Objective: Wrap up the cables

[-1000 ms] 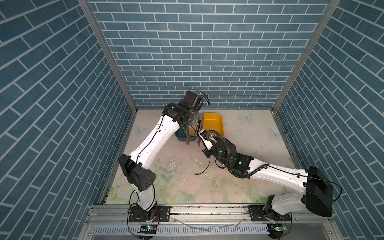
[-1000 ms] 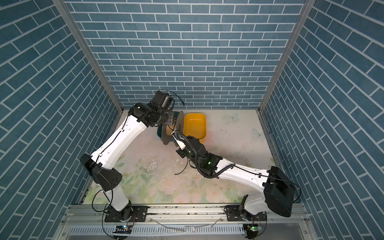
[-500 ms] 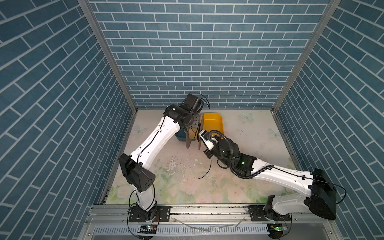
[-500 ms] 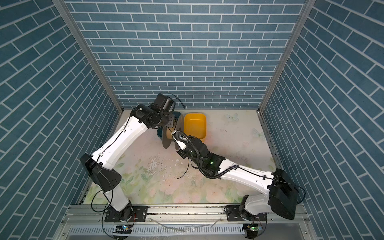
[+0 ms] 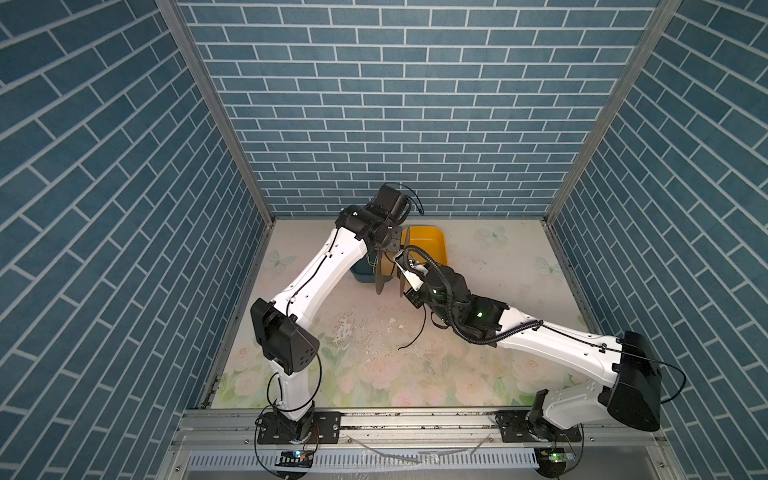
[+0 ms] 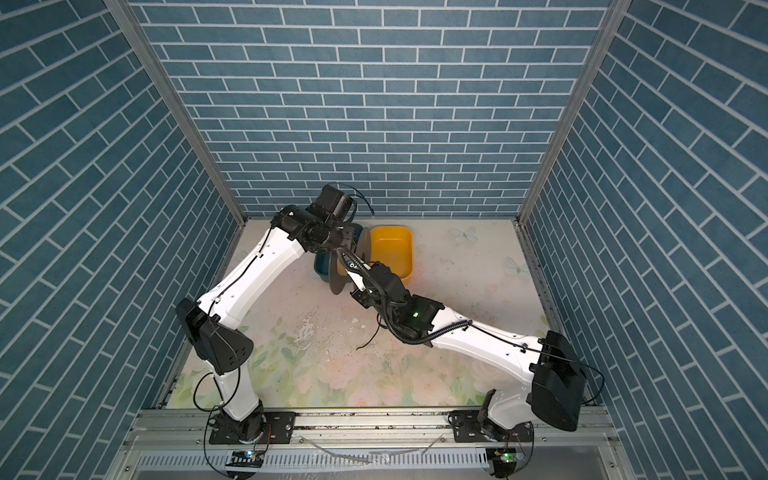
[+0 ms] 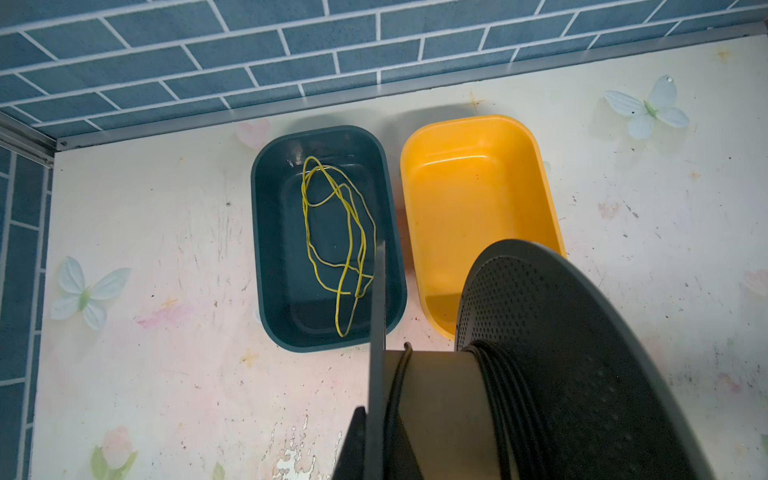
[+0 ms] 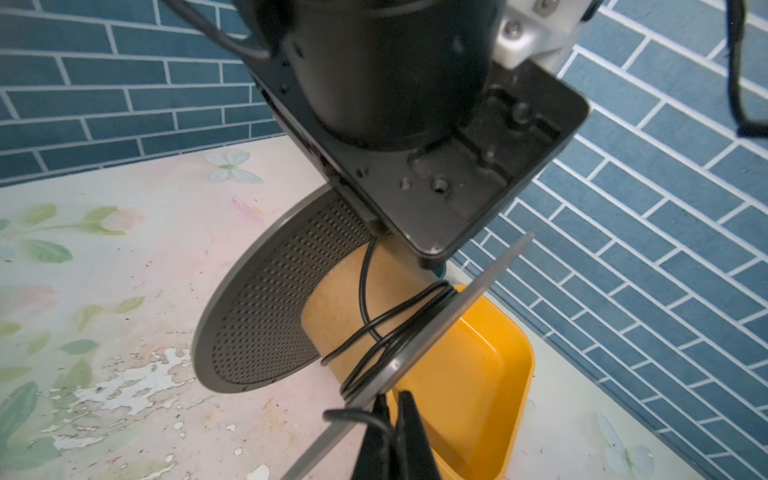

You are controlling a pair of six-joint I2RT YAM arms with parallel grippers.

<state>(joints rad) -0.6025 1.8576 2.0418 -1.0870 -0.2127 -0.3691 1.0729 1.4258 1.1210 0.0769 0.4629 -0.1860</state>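
Observation:
A spool (image 5: 388,270) with two grey perforated flanges and a cardboard core (image 7: 432,399) hangs above the table beside the bins. My left gripper (image 7: 376,449) is shut on its thin flange (image 7: 378,316), one finger on each side. The black cable (image 8: 399,332) lies in several turns round the core, bunched against one flange (image 7: 561,353). My right gripper (image 8: 392,428) sits just past that flange's rim, shut on the cable. The cable's loose tail (image 5: 419,332) hangs below the right wrist and curls down to the table; it also shows as a thin tail (image 6: 372,336).
A dark teal bin (image 7: 257,208) holds a thin yellow-green wire (image 7: 332,232). Beside it is a yellow bin (image 7: 478,199) with nothing in it. Both bins stand near the back wall. The mat in front has worn white patches (image 5: 345,328).
My right gripper has tightened on the cable and edged slightly closer to the spool. The hanging tail has shifted a little. The left arm has shifted to the right, its gripper slightly lower.

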